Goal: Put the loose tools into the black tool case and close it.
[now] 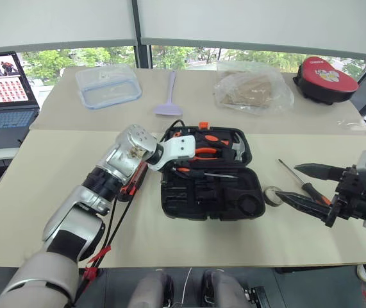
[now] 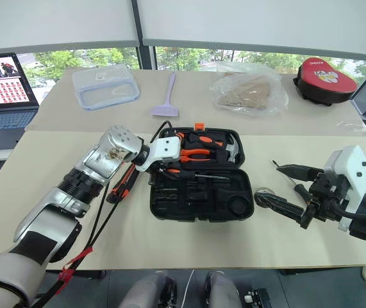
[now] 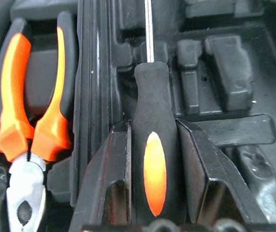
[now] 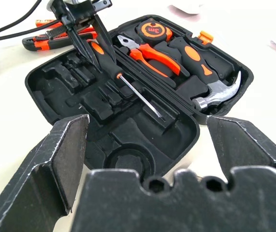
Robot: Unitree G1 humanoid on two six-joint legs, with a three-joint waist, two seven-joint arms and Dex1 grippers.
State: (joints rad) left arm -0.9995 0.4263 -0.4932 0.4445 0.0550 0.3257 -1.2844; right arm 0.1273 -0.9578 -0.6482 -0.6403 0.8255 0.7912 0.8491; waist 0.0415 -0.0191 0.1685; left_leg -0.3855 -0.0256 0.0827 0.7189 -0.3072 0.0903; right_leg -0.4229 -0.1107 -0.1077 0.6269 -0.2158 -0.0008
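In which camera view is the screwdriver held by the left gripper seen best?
The left wrist view: the screwdriver is close-up, its handle clamped between the left gripper fingers. The right wrist view shows its whole length over the black tool case. Both eye views show mainly its thin shaft.

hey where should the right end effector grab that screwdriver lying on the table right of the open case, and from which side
Take the loose screwdriver by its thick handle, which lies at the end nearer the robot; the thin shaft gives little to pinch. Probably come from above, since it lies flat, with the fingers across the handle. The open right end effector is close beside it, and the tape roll sits beside it.
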